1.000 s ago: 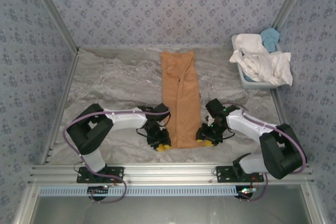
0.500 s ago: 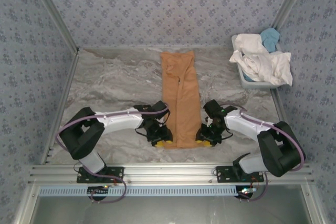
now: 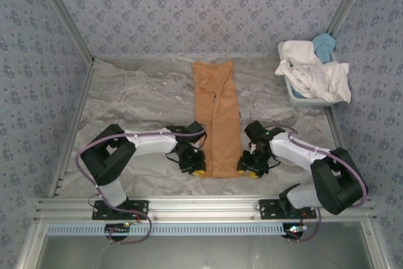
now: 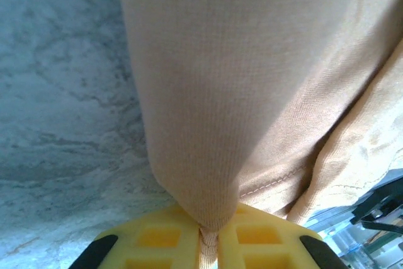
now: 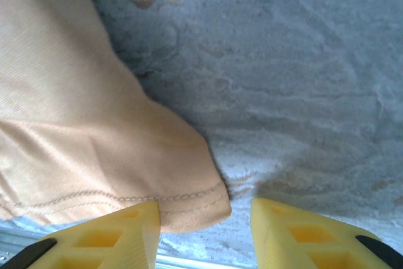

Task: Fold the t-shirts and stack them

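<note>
A tan-orange t-shirt (image 3: 217,118), folded into a long narrow strip, runs from the back of the table to the front. My left gripper (image 3: 198,172) is at its near left corner. In the left wrist view the yellow fingers (image 4: 157,237) are shut on a pinch of that cloth (image 4: 220,92), at the left gripper (image 4: 210,228). My right gripper (image 3: 250,172) is at the near right corner. It is open, and the hemmed corner (image 5: 189,200) lies flat between the tips of the right gripper (image 5: 204,218).
A white tub (image 3: 302,100) at the back right holds crumpled white t-shirts (image 3: 312,70) and a light blue one (image 3: 325,45). The marble table (image 3: 138,92) is walled on three sides. An aluminium rail (image 3: 201,209) runs along the near edge.
My left gripper slid right onto the shirt's near left corner and shut on the cloth. The right gripper has stayed open at the right corner, almost still.
</note>
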Robot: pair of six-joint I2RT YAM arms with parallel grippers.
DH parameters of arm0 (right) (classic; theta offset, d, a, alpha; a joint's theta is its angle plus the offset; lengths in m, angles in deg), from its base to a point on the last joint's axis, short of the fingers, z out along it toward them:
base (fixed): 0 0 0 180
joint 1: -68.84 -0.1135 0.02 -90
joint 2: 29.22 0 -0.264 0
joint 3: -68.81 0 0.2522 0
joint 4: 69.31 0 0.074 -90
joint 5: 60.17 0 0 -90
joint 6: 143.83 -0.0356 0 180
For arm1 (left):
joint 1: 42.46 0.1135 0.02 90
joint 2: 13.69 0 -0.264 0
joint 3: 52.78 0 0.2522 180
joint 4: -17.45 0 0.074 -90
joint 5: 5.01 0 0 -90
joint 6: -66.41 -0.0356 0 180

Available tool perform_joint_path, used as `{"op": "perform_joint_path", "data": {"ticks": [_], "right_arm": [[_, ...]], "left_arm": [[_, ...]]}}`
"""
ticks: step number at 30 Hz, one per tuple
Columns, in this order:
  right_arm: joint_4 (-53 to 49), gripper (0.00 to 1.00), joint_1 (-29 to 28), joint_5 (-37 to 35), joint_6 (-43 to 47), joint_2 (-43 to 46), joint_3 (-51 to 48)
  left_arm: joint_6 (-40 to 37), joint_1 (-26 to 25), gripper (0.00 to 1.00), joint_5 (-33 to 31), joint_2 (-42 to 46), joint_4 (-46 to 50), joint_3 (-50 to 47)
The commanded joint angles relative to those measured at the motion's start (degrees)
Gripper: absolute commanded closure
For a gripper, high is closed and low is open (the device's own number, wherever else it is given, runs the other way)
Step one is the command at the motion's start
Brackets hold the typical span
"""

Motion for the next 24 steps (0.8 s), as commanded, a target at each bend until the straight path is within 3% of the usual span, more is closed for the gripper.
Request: {"op": "perform_joint_path", "data": {"ticks": [1,4,7,11,24], "right_arm": [[2.29,0.59,-0.47,-0.14,-1.06,-1.86,1.12],[3.91,0.70,-0.43,-0.25,-1.43,-2.38,2.08],[5.02,0.79,-1.07,-0.35,-2.76,-1.66,2.64],[3.56,1.00,-2.46,-0.51,-4.30,0.50,2.99],[-5.04,1.00,-6.31,6.41,-8.38,11.92,-0.49]], "left_arm": [[-1.23,-0.31,0.93,-0.36,-0.65,2.01,0.40],[-1.47,-0.31,1.00,-0.70,0.18,3.05,0.20],[-1.67,-0.31,1.00,-0.56,1.23,3.61,-0.67],[-2.05,-0.35,1.00,0.17,2.63,3.59,-2.23],[-1.08,-1.41,1.00,2.56,13.31,2.95,-6.29]]}}
